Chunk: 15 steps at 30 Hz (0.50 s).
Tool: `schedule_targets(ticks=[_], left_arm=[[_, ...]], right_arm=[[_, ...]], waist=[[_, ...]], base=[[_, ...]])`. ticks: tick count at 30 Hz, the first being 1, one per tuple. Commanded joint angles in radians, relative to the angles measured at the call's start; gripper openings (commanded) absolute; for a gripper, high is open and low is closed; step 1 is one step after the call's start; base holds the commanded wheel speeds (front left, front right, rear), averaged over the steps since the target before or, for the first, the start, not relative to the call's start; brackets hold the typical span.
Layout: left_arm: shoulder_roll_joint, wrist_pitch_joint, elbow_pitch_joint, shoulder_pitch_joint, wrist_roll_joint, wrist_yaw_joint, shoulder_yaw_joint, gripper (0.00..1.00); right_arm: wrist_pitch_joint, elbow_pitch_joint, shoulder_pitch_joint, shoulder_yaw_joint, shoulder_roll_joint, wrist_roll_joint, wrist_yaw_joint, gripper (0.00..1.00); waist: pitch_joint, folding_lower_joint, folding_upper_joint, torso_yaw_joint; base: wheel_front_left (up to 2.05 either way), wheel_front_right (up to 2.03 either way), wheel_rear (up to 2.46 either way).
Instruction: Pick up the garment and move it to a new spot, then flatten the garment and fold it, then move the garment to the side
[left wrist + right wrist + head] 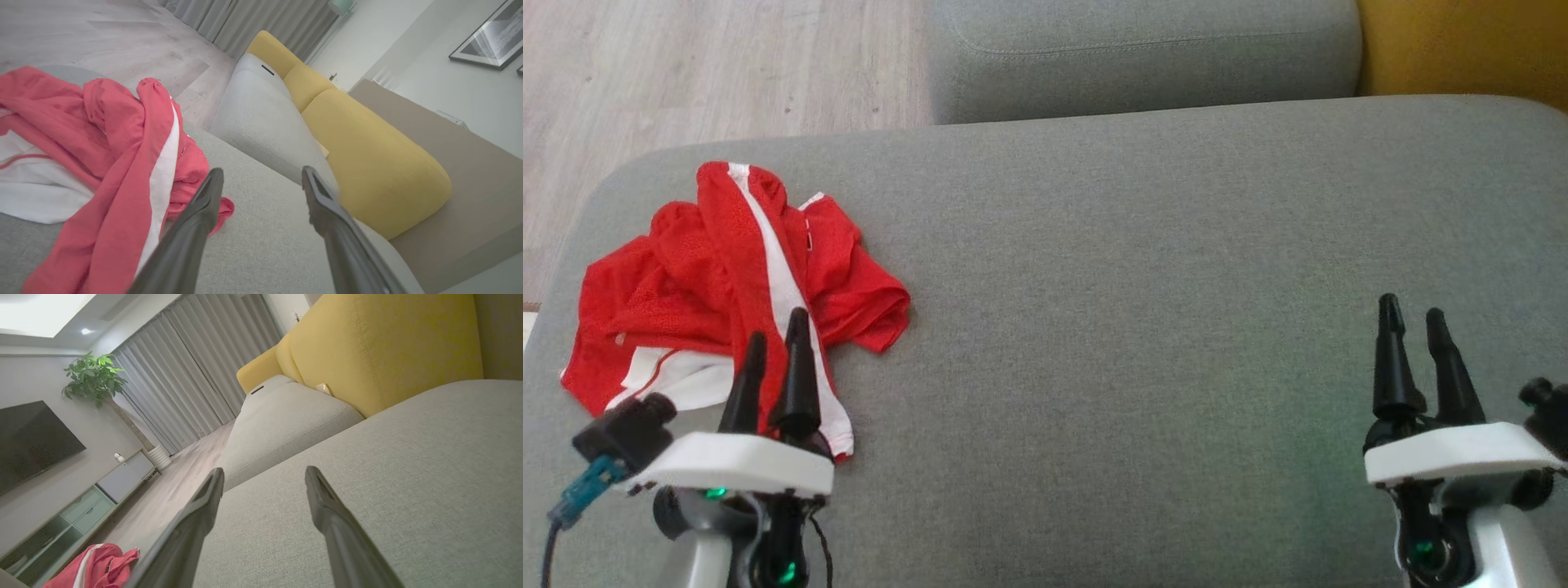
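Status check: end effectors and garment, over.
Left end effector open, empty, at near edge of crumpled red-and-white mesh garment. Right end effector open, empty, above gray sofa cushion. Nothing blocking.

The garment (727,269) just ahead of the left gripper (778,324) was bright red, with a white stripe along it and a white panel crossed by a thin red line. The left gripper and the right gripper (1411,306) each had black fingers (796,376) on a white body, with small green lights below. A teal plug (584,490) beside the left one led to a black cable. The seat (1135,327) under both was plain mid-grey weave. Beyond the fingertips, the backrest (367,163) was mustard yellow, the floor (686,65) pale greyish wood grain, the curtains (196,367) grey, the plant (92,373) green and the TV (28,441) black.
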Motion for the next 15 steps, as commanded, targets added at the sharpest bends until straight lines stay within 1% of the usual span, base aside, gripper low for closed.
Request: schedule_targets(ticks=[1,6,15], left_arm=[[0.026,-0.015,-0.048,-0.034,0.041,0.015,0.000,1.00],[0.068,-0.029,-0.048,-0.040,0.114,0.070,-0.070,1.00],[0.143,-0.056,-0.052,-0.067,0.237,0.185,-0.206,1.00]], right_arm=[[-0.015,-0.045,-0.052,0.018,-0.006,-0.045,0.000,1.00],[-0.030,-0.049,-0.051,0.031,-0.006,-0.121,0.000,1.00],[-0.056,-0.061,-0.051,0.051,-0.007,-0.255,0.000,1.00]], waist=[[0.000,0.0000,0.0000,0.000],[-0.001,0.0000,0.0000,0.001],[-0.002,0.0000,0.0000,0.002]], base=[[0.00,0.00,0.00],[0.00,0.00,0.00],[0.00,0.00,0.00]])
